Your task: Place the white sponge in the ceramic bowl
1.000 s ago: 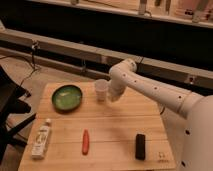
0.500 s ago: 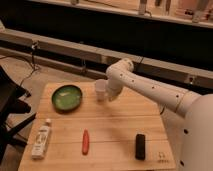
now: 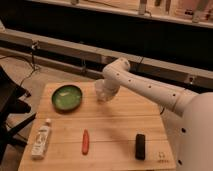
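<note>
The ceramic bowl [image 3: 66, 96], round, shallow and glossy green, sits on the back left of the wooden table [image 3: 115, 125]. My white arm reaches in from the right. Its gripper [image 3: 103, 93] hangs at the table's back middle, just right of the bowl. A small white cup-like thing [image 3: 100, 89] is right at the gripper's tip, and I cannot tell whether they touch. No white sponge shows as a separate thing; it may be hidden at the gripper.
A white bottle with a green label [image 3: 41, 140] lies at the front left. A thin red object [image 3: 85, 141] lies at the front middle and a black block [image 3: 140, 146] at the front right. A dark chair [image 3: 10, 107] stands left of the table.
The arm has shifted slightly to the left, toward the bowl. The things on the table have not moved.
</note>
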Robot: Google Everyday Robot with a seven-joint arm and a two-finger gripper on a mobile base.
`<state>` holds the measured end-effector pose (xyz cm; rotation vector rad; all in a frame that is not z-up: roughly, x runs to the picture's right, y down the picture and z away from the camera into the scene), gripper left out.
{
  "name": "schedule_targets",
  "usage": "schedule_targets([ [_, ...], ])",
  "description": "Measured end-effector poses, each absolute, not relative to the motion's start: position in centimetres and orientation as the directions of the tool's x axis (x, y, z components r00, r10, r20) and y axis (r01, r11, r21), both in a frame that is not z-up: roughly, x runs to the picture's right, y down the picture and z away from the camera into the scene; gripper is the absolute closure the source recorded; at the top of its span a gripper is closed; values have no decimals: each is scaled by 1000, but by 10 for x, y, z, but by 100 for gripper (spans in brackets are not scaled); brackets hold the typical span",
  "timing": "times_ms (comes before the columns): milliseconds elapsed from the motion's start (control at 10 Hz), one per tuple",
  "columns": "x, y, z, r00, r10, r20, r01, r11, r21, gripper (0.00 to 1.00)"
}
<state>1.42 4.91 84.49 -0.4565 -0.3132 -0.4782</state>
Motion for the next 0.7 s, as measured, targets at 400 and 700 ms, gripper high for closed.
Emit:
schedule_targets([
  [400, -2, 46, 841, 822, -394, 411, 536, 778, -326, 100],
  [700, -17, 44, 840, 803, -414, 428, 561, 767, -311, 100],
])
